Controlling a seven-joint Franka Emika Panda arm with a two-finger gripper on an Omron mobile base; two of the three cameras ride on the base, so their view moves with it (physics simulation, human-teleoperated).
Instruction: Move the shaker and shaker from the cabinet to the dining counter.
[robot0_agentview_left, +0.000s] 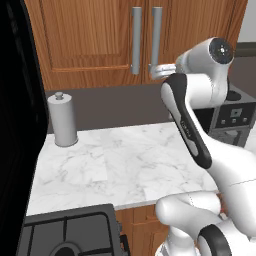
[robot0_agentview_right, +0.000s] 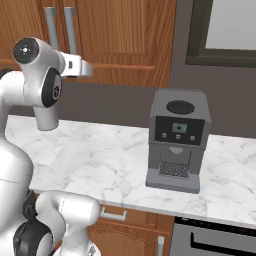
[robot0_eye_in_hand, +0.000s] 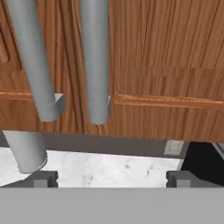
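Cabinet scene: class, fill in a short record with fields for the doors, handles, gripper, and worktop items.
cabinet doors: both closed
handles: two grey vertical bars, side by side
gripper: open, empty, facing the lower ends of the handles
worktop: white marble
worktop items: grey cylinder with knob, coffee machine
shakers: not visible

No legible text or labels anywhere
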